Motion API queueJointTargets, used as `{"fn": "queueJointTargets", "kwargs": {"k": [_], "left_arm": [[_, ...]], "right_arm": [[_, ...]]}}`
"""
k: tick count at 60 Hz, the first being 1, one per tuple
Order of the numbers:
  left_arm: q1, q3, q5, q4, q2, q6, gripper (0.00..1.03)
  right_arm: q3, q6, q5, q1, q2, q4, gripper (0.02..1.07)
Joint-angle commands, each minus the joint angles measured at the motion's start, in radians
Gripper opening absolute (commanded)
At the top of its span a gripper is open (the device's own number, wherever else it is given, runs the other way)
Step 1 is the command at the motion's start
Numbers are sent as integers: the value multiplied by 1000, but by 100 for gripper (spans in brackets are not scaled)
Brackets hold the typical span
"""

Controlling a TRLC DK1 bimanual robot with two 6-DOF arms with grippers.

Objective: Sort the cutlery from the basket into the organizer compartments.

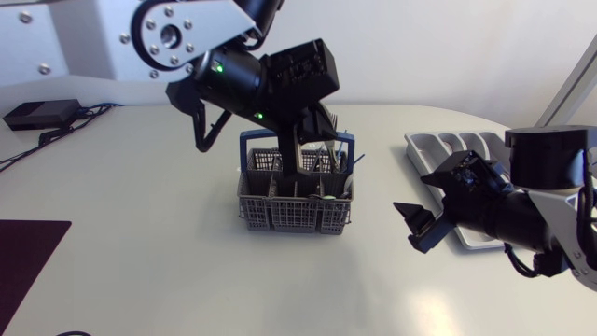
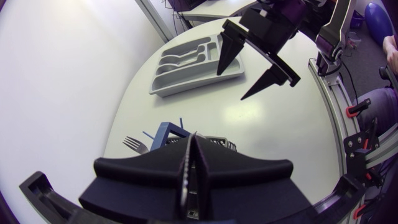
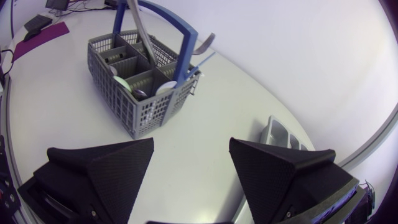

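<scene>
Grey mesh basket [image 1: 294, 210] with a blue carry handle sits upright mid-table. There's a few bits of cutlery [image 3: 165, 88] down in its compartments, and one long silver handle [image 3: 138, 25] sticks up steeply. The pale grey organizer [image 1: 438, 145] lies flat, well off to its right.

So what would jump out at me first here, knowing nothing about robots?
Probably the bulky black left gripper held above the grey basket at mid-table, pinching a thin metal piece of cutlery. Next, the right gripper, hanging open above the table beside the grey organizer on the right.
</scene>
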Motion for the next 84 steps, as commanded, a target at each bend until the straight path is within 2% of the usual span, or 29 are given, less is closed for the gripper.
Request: {"fn": "queueJointTargets", "kwargs": {"k": [1,7,20,34,49,55,66,72,84], "left_arm": [[6,50,4,-27,-55,-31,3],[6,54,44,-64,-72,-46,3],[23,88,162,-159,-81,-80,3],[22,85,267,-206,-71,-108,3],[-9,63,316,-208,-52,-134,3],[-13,60,337,-208,-45,-143,3],[-37,34,362,-208,-43,-154,3],[-41,22,366,-208,-42,-155,3],[-46,2,368,-206,-38,-155,3]], "right_arm": [[11,29,-13,52,-30,-36,89],[26,52,-30,107,-65,-61,89],[85,94,-171,127,-113,-137,89],[117,124,-314,141,-143,-182,89],[135,155,-343,180,-129,-179,88],[149,166,-360,190,-117,-174,81],[166,169,-369,190,-76,-156,79],[180,175,-388,196,-59,-153,63],[189,192,-414,199,-50,-143,40]]}}
